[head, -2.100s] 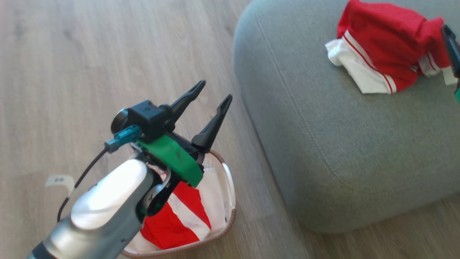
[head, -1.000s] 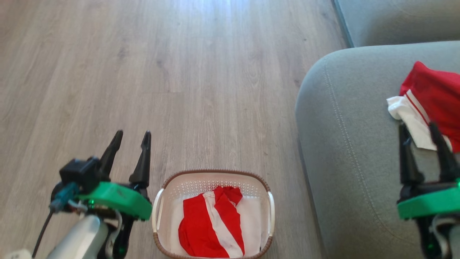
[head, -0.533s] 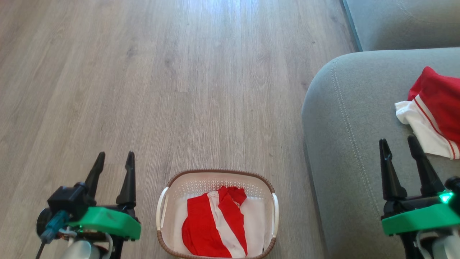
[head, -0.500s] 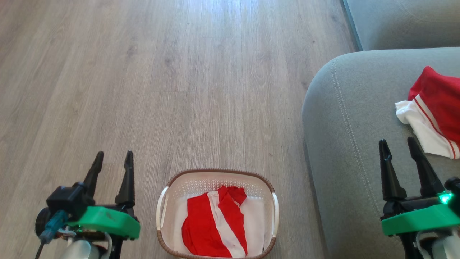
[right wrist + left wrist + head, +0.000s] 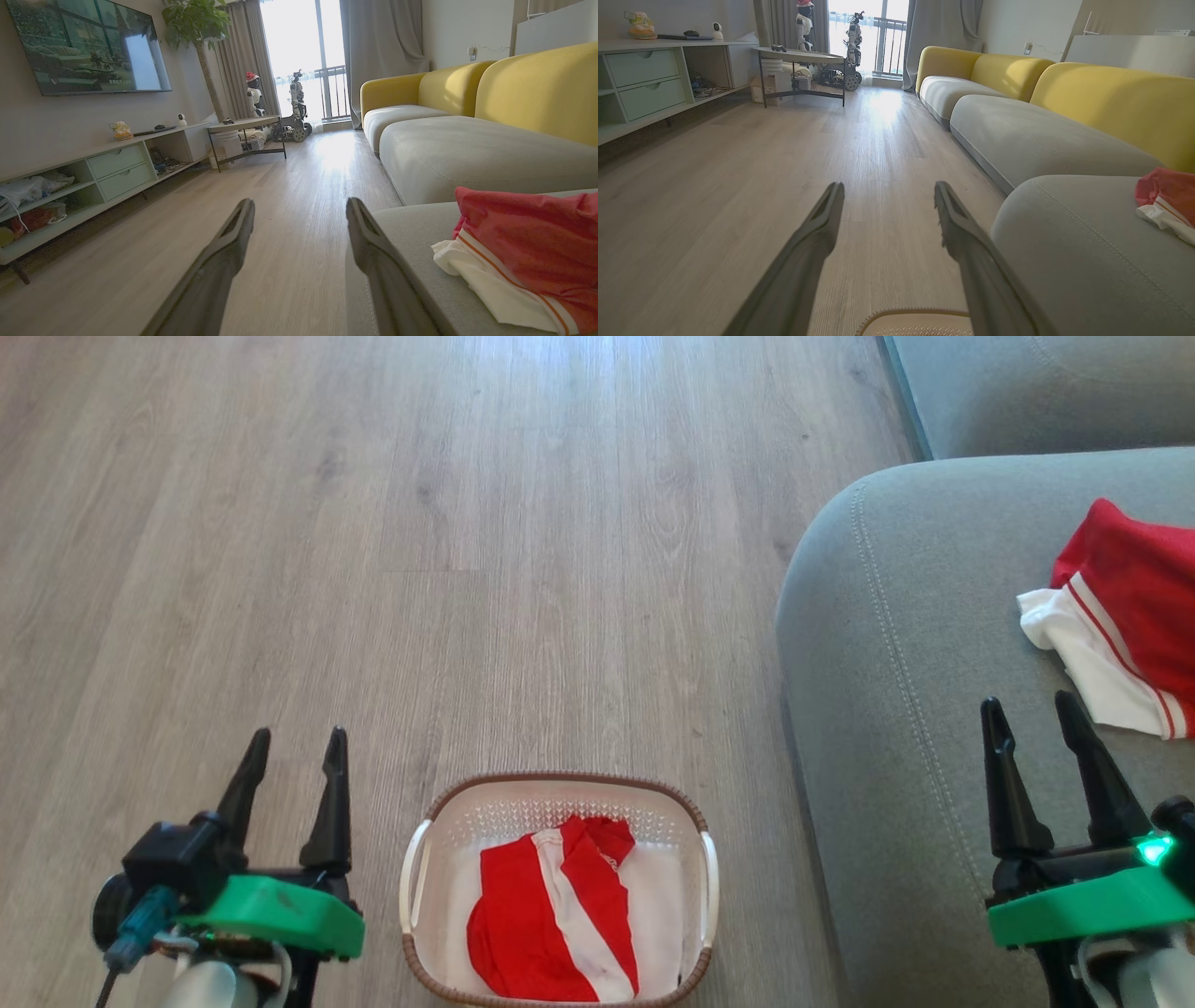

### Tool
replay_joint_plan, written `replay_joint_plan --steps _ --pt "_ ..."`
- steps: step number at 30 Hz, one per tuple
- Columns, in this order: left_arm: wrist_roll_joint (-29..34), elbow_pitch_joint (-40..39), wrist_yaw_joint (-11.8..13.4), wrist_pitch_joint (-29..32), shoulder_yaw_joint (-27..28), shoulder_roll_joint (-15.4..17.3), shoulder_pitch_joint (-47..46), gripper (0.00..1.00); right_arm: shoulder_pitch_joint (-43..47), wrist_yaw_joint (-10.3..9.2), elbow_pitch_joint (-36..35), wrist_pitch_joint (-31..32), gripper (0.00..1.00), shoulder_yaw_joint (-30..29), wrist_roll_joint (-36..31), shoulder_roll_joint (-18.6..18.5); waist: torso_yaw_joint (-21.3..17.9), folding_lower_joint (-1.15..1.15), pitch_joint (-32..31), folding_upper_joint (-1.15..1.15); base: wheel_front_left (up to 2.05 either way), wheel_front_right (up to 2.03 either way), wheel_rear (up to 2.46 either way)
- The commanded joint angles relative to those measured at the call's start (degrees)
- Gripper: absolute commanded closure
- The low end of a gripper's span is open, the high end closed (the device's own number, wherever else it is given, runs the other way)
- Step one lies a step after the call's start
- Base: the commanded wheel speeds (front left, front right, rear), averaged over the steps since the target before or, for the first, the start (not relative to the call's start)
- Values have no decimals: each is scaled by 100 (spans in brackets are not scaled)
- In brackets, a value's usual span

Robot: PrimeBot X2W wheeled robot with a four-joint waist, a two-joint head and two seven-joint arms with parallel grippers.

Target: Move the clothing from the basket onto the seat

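Hands: my left hand (image 5: 297,737), right hand (image 5: 1027,702) spread, back beside basket (image 5: 560,777).
Change: garment (image 5: 1130,607) still on seat (image 5: 896,709); clothing (image 5: 551,924) remains in basket.

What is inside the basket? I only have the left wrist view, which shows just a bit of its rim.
Observer: The head view shows a striped red garment lying in the basket.
Operator: Is the right gripper holding anything?
Observer: No, the right gripper is open and empty, over the seat.
Operator: Does it touch the garment on the seat?
Observer: No; in the right wrist view the seat garment lies beside its fingers, apart.
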Motion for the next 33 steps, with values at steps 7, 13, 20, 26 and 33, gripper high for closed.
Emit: replay_joint_plan --steps 7,13,20,26,33 --pt "144 -115 -117 -71 373 -17 -222 0 -205 -1 -199 -66 0 138 -27 -33 -53 0 52 0 0 0 0" --pt "200 -104 -225 -71 425 -63 -299 0 -334 -1 -253 -70 0 165 -17 -31 -169 0 294 0 0 0 0" --pt "252 78 -432 -71 368 -94 -652 0 -669 -1 -314 -74 0 182 -42 -21 -378 0 815 0 0 0 0" --pt "333 308 -585 -71 301 -119 -1048 0 -949 -1 -383 -79 0 180 -80 50 -613 0 1360 0 0 0 0" --pt "442 609 -744 -71 217 -83 -1460 0 -1262 -1 -549 -81 0 84 -112 208 -794 0 1921 0 0 0 0"
